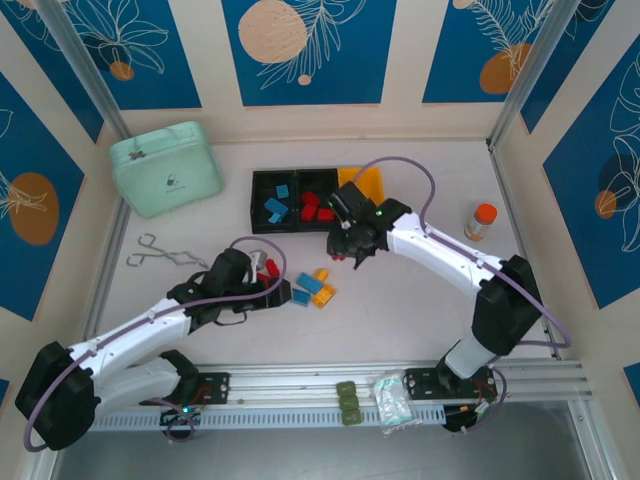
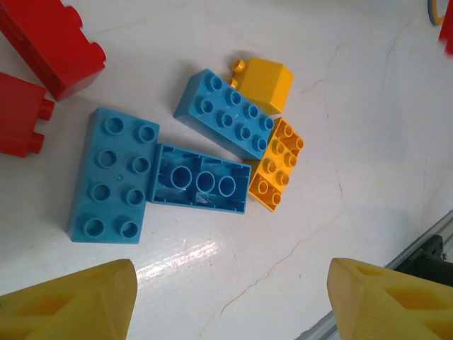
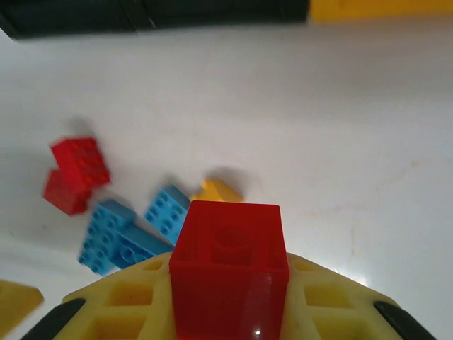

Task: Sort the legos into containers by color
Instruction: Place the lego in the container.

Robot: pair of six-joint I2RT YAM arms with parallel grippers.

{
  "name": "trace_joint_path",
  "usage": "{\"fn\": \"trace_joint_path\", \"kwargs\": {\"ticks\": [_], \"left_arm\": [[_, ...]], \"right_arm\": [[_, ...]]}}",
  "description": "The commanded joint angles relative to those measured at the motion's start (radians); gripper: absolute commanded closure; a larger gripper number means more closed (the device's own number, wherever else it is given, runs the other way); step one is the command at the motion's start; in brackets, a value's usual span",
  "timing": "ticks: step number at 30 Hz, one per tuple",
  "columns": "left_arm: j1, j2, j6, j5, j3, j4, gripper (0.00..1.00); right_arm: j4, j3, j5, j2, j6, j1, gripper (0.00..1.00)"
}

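Holding red brick (image 3: 228, 269) tight, your right gripper (image 1: 351, 247) hangs over table (image 1: 420, 310), just in front of middle black bin (image 1: 318, 178). Other red bricks (image 1: 311, 207) lie in that bin, so take yours there. Lift first, go high over wall, come down low, then let go. Left gripper (image 2: 226, 304) open, holding nothing, above blue bricks (image 2: 113, 173) and orange bricks (image 2: 276, 166). Hold it clear of right arm.
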Motion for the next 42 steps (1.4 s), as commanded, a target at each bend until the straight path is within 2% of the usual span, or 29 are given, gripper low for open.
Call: {"fn": "trace_joint_path", "kwargs": {"ticks": [1, 14, 26, 30, 37, 39, 42], "left_arm": [[-0.01, -0.027, -0.004, -0.05, 0.033, -0.036, 0.29], [-0.008, -0.073, -0.023, -0.076, 0.009, -0.079, 0.28], [-0.008, -0.043, -0.014, -0.073, 0.033, -0.071, 0.28], [-0.009, -0.037, -0.016, -0.071, 0.033, -0.067, 0.28], [-0.008, -0.024, -0.02, -0.063, 0.027, -0.052, 0.28], [-0.008, -0.021, -0.02, -0.062, 0.026, -0.049, 0.28], [-0.009, -0.019, -0.021, -0.062, 0.024, -0.046, 0.28]], "right_arm": [[-0.023, 0.115, 0.014, 0.09, -0.081, -0.016, 0.81], [-0.148, 0.654, 0.066, 0.481, -0.195, -0.103, 0.8], [-0.287, 1.062, 0.132, 0.804, -0.241, -0.145, 0.79], [-0.322, 1.143, 0.141, 0.873, -0.247, -0.149, 0.78], [-0.317, 1.166, 0.166, 0.913, -0.26, -0.149, 0.75], [-0.321, 1.172, 0.172, 0.92, -0.261, -0.149, 0.73], [-0.32, 1.174, 0.179, 0.921, -0.26, -0.149, 0.64]]}}
